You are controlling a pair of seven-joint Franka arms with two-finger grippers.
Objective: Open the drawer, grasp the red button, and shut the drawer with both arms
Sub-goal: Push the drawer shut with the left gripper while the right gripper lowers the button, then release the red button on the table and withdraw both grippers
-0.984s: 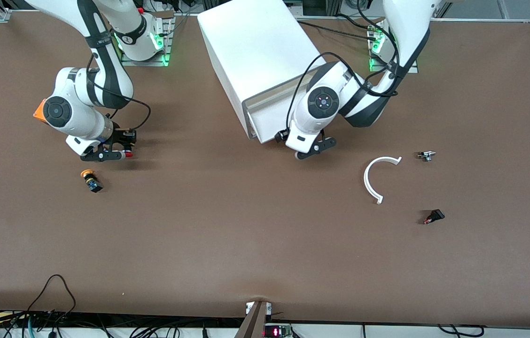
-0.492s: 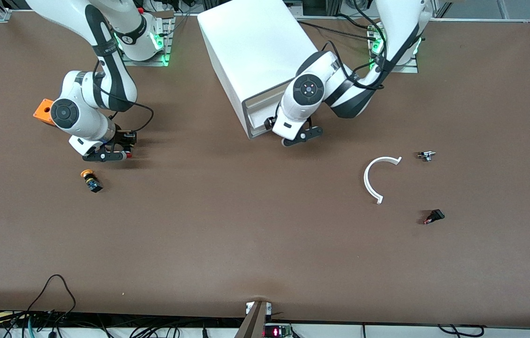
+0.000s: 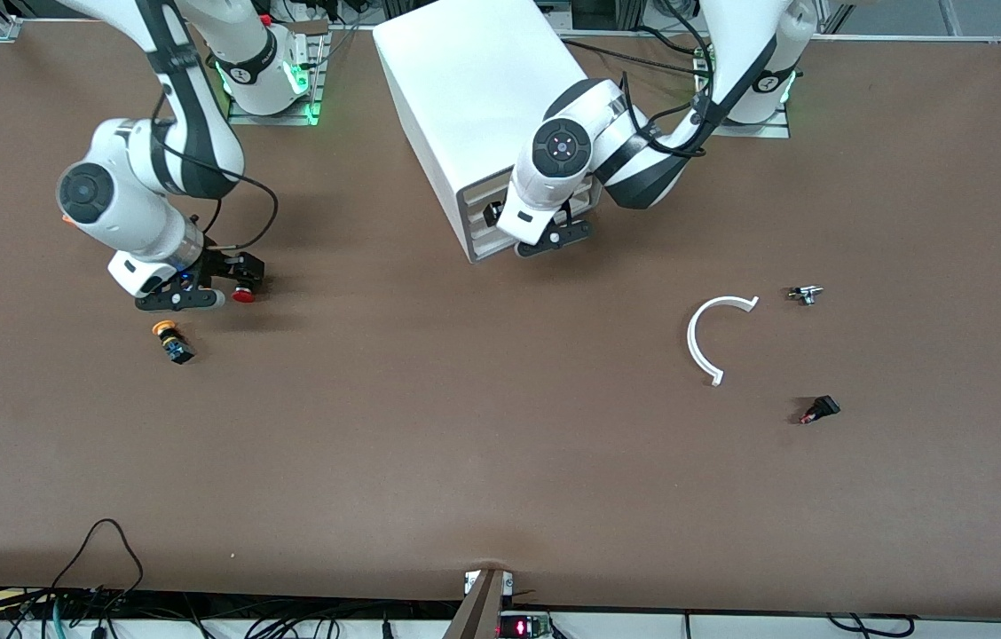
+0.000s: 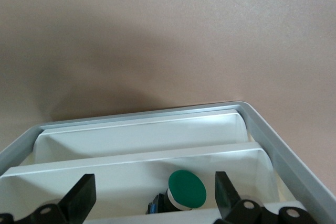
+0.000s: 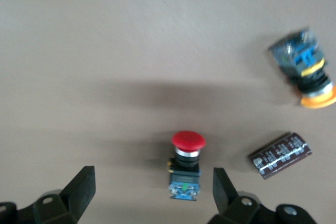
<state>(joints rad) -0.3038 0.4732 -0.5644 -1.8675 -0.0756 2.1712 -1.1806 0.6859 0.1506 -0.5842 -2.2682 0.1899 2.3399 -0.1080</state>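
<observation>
The white cabinet [image 3: 483,98] stands between the arms' bases. Its drawer [image 3: 490,217] is almost pushed in. My left gripper [image 3: 545,241] is open and empty at the drawer fronts. In the left wrist view, my left gripper [image 4: 155,203] is over a slightly open drawer [image 4: 131,156] with a green-capped button [image 4: 186,190] inside. The red-capped button [image 3: 243,295] lies on its side on the table toward the right arm's end. My right gripper [image 3: 212,288] is open just above it. In the right wrist view the button [image 5: 187,163] lies between the spread fingers of my right gripper [image 5: 152,192], not gripped.
An orange-capped button [image 3: 168,339] lies nearer the front camera than the right gripper. A brown cylinder [image 5: 280,155] lies beside the red button. A white curved piece [image 3: 703,342], a small metal part [image 3: 805,294] and a small black part [image 3: 820,409] lie toward the left arm's end.
My left gripper has moved toward the cabinet and the drawer has slid almost fully in. My right arm's wrist has swung toward its end of the table; the red button now lies free on the table.
</observation>
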